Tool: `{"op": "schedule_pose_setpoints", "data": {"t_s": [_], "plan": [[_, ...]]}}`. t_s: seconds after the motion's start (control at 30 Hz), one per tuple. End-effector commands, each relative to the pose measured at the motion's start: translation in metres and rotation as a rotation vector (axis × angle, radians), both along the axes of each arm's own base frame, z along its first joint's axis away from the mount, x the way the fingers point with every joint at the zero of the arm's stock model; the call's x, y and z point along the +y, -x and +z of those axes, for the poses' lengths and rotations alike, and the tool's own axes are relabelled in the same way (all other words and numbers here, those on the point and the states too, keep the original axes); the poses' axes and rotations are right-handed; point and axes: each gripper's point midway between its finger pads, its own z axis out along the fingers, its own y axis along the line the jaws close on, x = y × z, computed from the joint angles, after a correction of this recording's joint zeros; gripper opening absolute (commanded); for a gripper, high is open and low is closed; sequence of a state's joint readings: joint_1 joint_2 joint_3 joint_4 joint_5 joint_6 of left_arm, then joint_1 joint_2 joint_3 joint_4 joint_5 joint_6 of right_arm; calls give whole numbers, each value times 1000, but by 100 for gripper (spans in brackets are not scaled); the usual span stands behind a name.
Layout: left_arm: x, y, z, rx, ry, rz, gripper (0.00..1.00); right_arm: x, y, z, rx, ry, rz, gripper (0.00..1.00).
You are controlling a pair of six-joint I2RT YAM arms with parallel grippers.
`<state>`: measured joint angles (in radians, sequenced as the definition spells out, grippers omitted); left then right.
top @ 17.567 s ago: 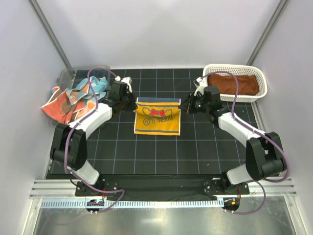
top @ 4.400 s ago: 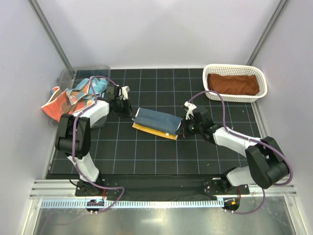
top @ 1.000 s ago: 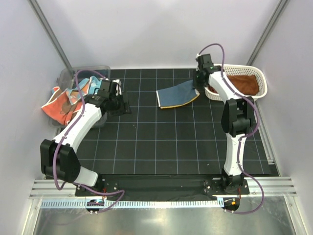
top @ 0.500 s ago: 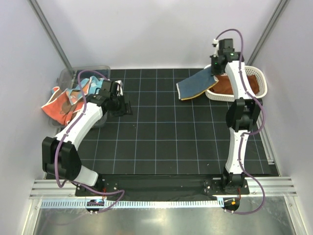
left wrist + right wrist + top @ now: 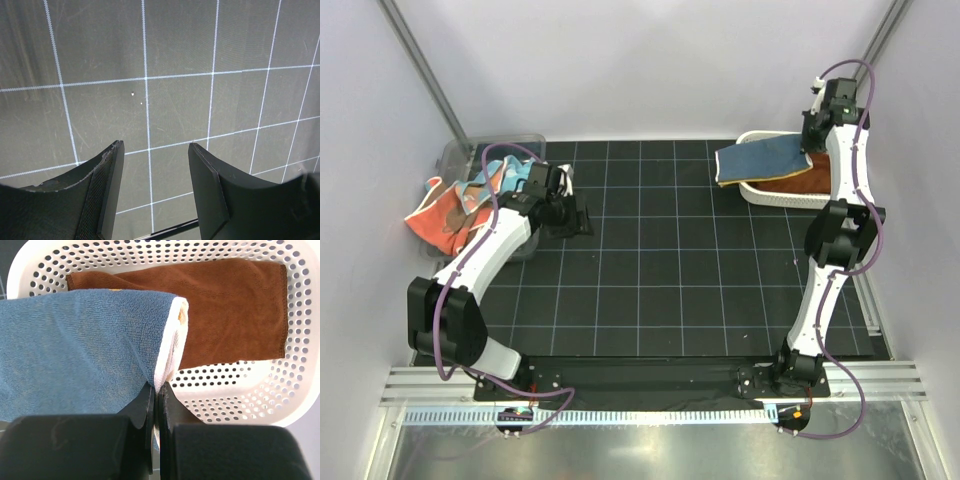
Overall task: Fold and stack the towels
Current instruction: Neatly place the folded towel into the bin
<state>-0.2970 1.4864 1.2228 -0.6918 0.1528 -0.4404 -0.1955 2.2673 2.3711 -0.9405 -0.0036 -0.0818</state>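
**Desk:** What did the overhead camera give you?

**Operator:** From above I saw the right hand (image 5: 810, 143) stretched far out to the back right corner, over the white basket (image 5: 760, 197). The blue towel (image 5: 760, 160) hung from it, folded. It spread across the basket's left end, with its free edge sticking out past the rim above the counter (image 5: 660, 290). The rust-brown towel (image 5: 810, 180) lay inside the basket, partly under the blue one. My left hand (image 5: 577, 216) was over the counter on the left, near the clear bin (image 5: 458, 156). The loose towels (image 5: 455, 210) spilled over that bin's side in a heap.

**Desk:** And the left wrist?

**Operator:** Only bare grid lines on the counter. The two fingers stood wide apart with nothing between them.

**Desk:** Right wrist?

**Operator:** There the fingers were pinched tight on the folded edge of the blue towel. A pale hem with a bit of yellow showed at the fold. The towel ran off to the left of the picture and covered the rust-brown towel's left end. The rest of the rust-brown towel lay flat on the basket floor. I could not tell whether the blue towel touched it or hung clear of it.
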Motion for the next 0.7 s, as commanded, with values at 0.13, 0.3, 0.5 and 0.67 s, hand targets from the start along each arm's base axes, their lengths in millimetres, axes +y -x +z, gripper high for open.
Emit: {"op": "schedule_pose_setpoints", "data": {"t_s": [0.13,0.3,0.5,0.67], "plan": [[-10,-11,29,-77,60,-29,58,-33,-9,31,-103,34,-25,1],[-11,-9,29,-76,68,-34,59,-50,-13,31,-126,34,-37,1],[-15,-9,35,-83,88,-43,59,-63,-24,4,-119,21,-36,1],[-20,-8,35,-76,114,-57,59,-91,-43,-22,-157,40,-102,6]]}}
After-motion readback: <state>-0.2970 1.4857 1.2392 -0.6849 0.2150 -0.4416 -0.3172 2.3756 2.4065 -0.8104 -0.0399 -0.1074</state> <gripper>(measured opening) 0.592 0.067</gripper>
